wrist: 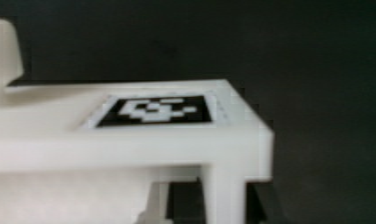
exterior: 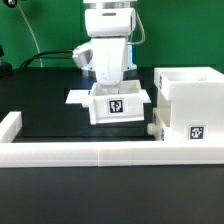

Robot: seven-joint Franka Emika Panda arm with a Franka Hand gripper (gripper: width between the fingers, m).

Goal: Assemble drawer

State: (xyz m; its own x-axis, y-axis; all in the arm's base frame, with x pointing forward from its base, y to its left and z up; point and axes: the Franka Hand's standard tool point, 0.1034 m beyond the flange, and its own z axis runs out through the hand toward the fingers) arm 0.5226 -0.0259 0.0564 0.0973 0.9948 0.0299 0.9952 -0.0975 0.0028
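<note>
The small tray hung in the gripper above the middle of the tabletop, a little toward its far edge. The arm stood straight above it. The housing stood well apart at the tabletop edge on the exterior view's right, just behind the border wall along the near edge. In the wrist view the dark fingers showed just below the tray's tagged face, clamped on a wall. The step looked like carrying this tray to the housing. To do it well, the fingers probably needed to stay closed firmly on the wall. The tray should then be kept level while it is carried, and its end lined up with the housing's opening before any push. No brand or readable writing showed. There were only black-and-white square tags, one on the tray and more than one on the housing, bearing patterns rather than letters.
</note>
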